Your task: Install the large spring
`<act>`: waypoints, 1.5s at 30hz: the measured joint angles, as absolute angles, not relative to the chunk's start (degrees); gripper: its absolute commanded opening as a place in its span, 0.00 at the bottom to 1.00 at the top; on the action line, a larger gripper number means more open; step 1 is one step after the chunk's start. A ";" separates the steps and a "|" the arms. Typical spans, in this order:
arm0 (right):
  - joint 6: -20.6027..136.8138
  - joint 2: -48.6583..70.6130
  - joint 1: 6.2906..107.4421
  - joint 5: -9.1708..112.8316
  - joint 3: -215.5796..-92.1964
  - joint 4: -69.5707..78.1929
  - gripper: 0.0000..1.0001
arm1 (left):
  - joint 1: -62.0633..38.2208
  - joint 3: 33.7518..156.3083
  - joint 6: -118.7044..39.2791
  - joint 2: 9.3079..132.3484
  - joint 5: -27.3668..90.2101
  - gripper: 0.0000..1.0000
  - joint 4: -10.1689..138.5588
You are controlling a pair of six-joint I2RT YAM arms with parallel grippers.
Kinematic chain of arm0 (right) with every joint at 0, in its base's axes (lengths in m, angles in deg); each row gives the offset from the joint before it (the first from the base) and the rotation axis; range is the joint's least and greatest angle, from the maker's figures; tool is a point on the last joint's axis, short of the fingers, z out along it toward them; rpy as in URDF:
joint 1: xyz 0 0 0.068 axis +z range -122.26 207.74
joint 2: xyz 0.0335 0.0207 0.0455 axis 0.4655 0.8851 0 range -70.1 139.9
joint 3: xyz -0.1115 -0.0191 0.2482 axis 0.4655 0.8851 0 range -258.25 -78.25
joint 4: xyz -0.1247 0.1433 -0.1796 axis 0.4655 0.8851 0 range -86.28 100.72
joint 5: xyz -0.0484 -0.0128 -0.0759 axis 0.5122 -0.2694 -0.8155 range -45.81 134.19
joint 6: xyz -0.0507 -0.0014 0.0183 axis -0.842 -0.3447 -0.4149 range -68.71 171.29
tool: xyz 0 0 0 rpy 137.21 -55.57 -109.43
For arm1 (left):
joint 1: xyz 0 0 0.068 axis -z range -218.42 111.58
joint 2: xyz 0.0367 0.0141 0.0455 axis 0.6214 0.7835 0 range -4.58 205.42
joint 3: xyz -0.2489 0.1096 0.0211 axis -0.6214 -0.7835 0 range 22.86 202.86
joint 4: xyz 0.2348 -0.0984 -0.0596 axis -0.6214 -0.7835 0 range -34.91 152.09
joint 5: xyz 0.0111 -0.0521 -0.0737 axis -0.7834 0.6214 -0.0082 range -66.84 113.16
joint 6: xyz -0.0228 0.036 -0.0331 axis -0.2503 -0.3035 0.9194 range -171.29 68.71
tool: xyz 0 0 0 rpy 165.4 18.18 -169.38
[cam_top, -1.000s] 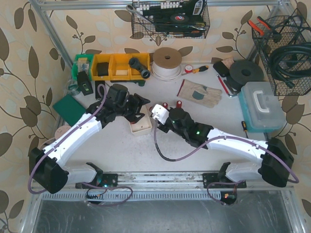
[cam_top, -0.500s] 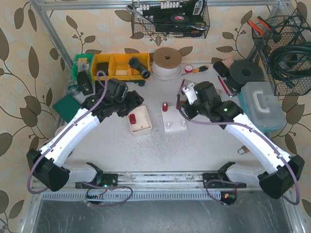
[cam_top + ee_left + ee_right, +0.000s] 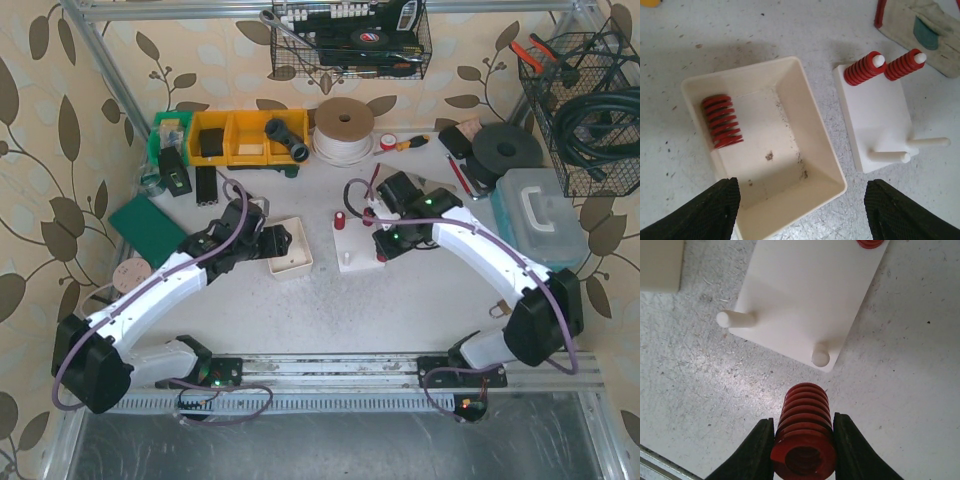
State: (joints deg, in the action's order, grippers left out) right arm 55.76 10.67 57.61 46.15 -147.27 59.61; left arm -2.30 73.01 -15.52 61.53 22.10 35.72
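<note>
Left arm (image 3: 145, 292) and right arm (image 3: 490, 255) share white links with black joints and bases. A purple cable (image 3: 62, 350) trails along each. Small green lights (image 3: 398, 237), perhaps status LEDs, dot the right arm. Jaws are matte black.

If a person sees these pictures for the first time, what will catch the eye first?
The bright red spring clamped between the right fingers, close to the white peg board. On the board's far pegs sit two red springs, and a fourth spring lies in the cream tray beside it.
</note>
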 measured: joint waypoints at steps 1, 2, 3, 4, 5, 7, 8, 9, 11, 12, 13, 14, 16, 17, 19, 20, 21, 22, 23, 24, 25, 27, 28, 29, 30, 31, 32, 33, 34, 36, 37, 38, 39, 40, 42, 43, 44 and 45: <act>55.96 11.70 57.61 46.06 -147.73 59.90 0.00 | -2.30 72.55 -15.92 61.53 22.32 0.72 36.73; 56.11 12.88 57.61 45.73 -148.45 60.20 0.00 | -2.30 72.12 -16.27 61.53 22.54 0.72 37.69; 56.22 13.88 57.61 45.42 -149.19 60.31 0.00 | -2.30 71.66 -16.53 61.53 22.91 0.73 38.47; 56.26 14.69 57.61 45.07 -149.87 60.29 0.00 | -2.30 71.22 -16.73 61.46 23.28 0.74 39.09; 56.33 15.39 57.61 44.68 -150.48 60.23 0.00 | -2.30 70.61 -16.83 61.24 23.39 0.74 39.83; 56.44 16.18 57.61 43.89 -151.29 60.10 0.00 | -2.30 69.12 -16.97 60.04 23.59 0.74 41.14; 56.46 16.40 57.61 43.52 -151.57 60.10 0.00 | -2.30 68.51 -16.97 59.26 23.59 0.74 41.45; 56.46 16.66 57.61 43.06 -151.81 60.10 0.00 | -2.30 67.98 -16.97 58.51 23.56 0.73 41.69; 56.48 17.27 57.61 42.28 -152.23 60.01 0.00 | -2.30 67.61 -16.97 57.59 23.52 0.73 42.06; 56.50 17.60 57.61 42.01 -152.32 59.83 0.00 | -2.30 67.61 -16.97 57.48 23.52 0.73 42.41; 56.48 17.97 57.61 41.75 -152.40 59.64 0.00 | -2.30 67.61 -16.94 57.44 23.50 0.73 42.85; 56.50 18.32 57.61 41.56 -152.43 59.42 0.00 | -2.30 67.61 -16.94 57.46 23.50 0.73 43.15; 56.50 18.93 57.61 41.40 -152.45 59.07 0.00 | -2.30 67.61 -16.94 57.57 23.50 0.73 43.41; 56.50 19.26 57.61 41.40 -152.53 59.00 0.00 | -2.30 67.61 -16.94 57.68 23.50 0.73 43.44; 56.59 19.81 57.61 41.42 -152.62 58.72 0.00 | -2.30 67.61 -16.94 57.83 23.50 0.73 43.48; 56.63 20.05 57.61 41.42 -152.64 58.52 0.00 | -2.30 67.61 -16.94 57.90 23.48 0.73 43.52; 56.66 20.33 57.61 41.42 -152.64 58.35 0.00 | -2.30 67.61 -16.94 57.97 23.48 0.73 43.59; 56.68 20.50 57.61 41.45 -152.67 58.24 0.00 | -2.30 67.61 -16.94 58.01 23.46 0.73 43.63; 56.72 20.72 57.61 41.45 -152.67 58.11 0.00 | -2.30 67.61 -16.94 58.01 23.43 0.72 43.63; 56.83 20.85 57.61 41.47 -152.67 58.04 0.00 | -2.30 67.61 -16.94 58.01 23.39 0.73 43.65; 56.90 20.88 57.61 41.62 -152.67 57.98 0.00 | -2.30 67.61 -16.94 58.03 23.32 0.72 43.70; 57.12 20.90 57.61 41.66 -152.67 57.93 0.00 | -2.30 67.61 -16.94 58.05 23.24 0.72 43.74; 57.25 20.94 57.61 41.69 -152.67 57.87 0.00 | -2.30 67.61 -16.94 58.07 23.24 0.73 43.76; 57.31 20.96 57.61 41.73 -152.67 57.80 0.00 | -2.30 67.61 -16.94 58.12 23.24 0.72 43.76; 57.36 21.05 57.61 41.80 -152.67 57.67 0.00 | -2.30 67.61 -16.92 58.18 23.24 0.72 43.76; 57.44 21.16 57.61 41.88 -152.67 57.45 0.00 | -2.30 67.61 -16.92 58.27 23.22 0.72 43.76; 57.51 21.31 57.63 42.10 -152.64 57.32 0.00 | -2.30 67.61 -16.92 58.40 23.22 0.72 43.76; 57.53 21.71 57.63 42.28 -152.60 57.17 0.00 | -2.30 67.61 -16.92 58.53 23.22 0.72 43.74; 57.55 22.17 57.69 42.32 -152.49 56.93 0.00 | -2.30 67.61 -16.92 58.69 23.22 0.72 43.74; 57.71 23.17 57.78 42.36 -152.36 56.49 0.00 | -2.30 67.61 -16.92 58.95 23.22 0.72 43.72; 57.73 23.59 57.85 42.39 -152.29 56.27 0.00 | -2.30 67.61 -16.92 59.06 23.19 0.72 43.72; 57.77 23.85 57.91 42.45 -152.21 56.07 0.00 | -2.30 67.63 -16.92 59.12 23.19 0.72 43.72; 57.86 24.00 58.00 42.47 -152.16 55.94 0.00 | -2.30 67.63 -16.92 59.19 23.19 0.72 43.72; 57.92 24.07 58.13 42.45 -152.16 55.77 0.00 | -2.30 67.63 -16.92 59.26 23.17 0.72 43.72; 57.95 24.18 58.37 42.47 -152.16 55.29 0.00 | -2.30 67.63 -16.92 59.41 23.17 0.72 43.72; 57.99 24.24 58.39 42.45 -152.16 55.05 0.08 | -2.30 67.63 -16.92 59.52 23.17 0.72 43.72; 58.14 24.33 58.48 42.43 -152.16 54.81 0.19 | -2.30 67.63 -16.92 59.65 23.17 0.72 43.72; 58.34 24.40 58.50 42.32 -152.16 54.59 0.25 | -2.30 67.63 -16.92 59.80 23.17 0.72 43.70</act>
State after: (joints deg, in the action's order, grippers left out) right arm 58.34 24.40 58.50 42.32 -152.16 54.59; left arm -2.30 67.63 -16.92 59.80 23.17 43.70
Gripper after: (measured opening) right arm 0.266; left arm 0.721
